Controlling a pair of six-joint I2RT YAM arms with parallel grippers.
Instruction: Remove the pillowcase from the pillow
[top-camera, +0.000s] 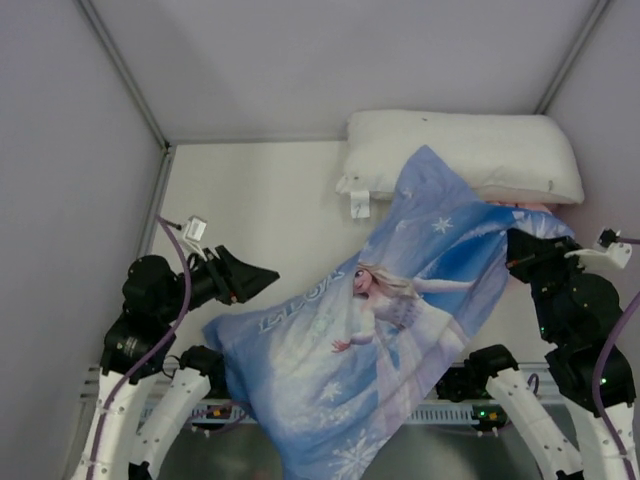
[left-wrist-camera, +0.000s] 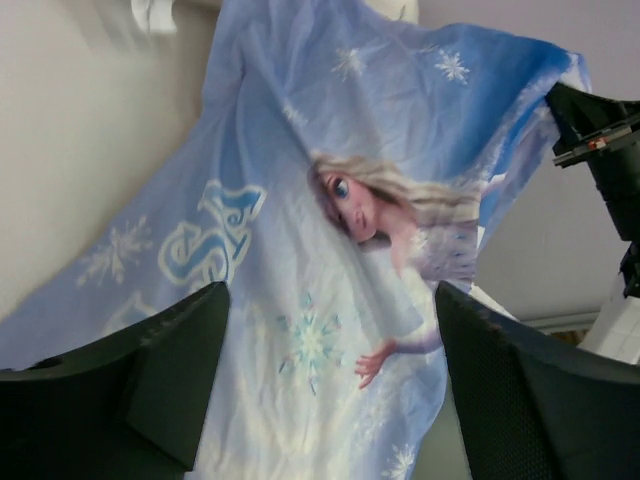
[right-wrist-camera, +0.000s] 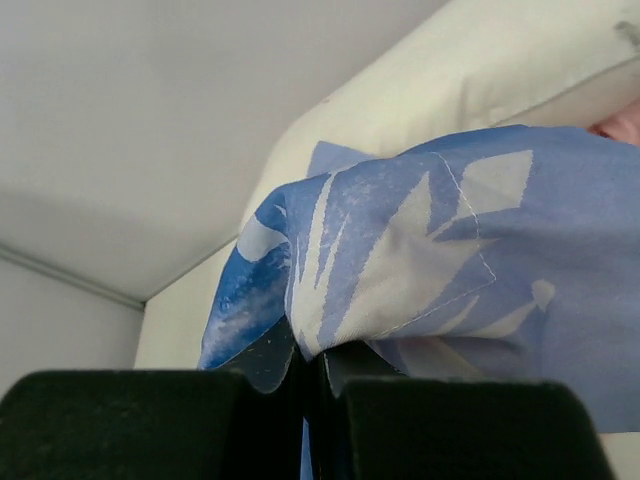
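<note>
The right gripper (right-wrist-camera: 315, 390), at mid-right, is clamping the pillowcase (top-camera: 390, 330) corner between closed jaws; the left gripper (left-wrist-camera: 330, 295) is hovering open-jawed beside its left edge.

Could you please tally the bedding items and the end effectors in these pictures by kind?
White pillow: 1
Blue pillowcase: 1
End effectors: 2 (left end effector, right end effector)
Total: 4
</note>
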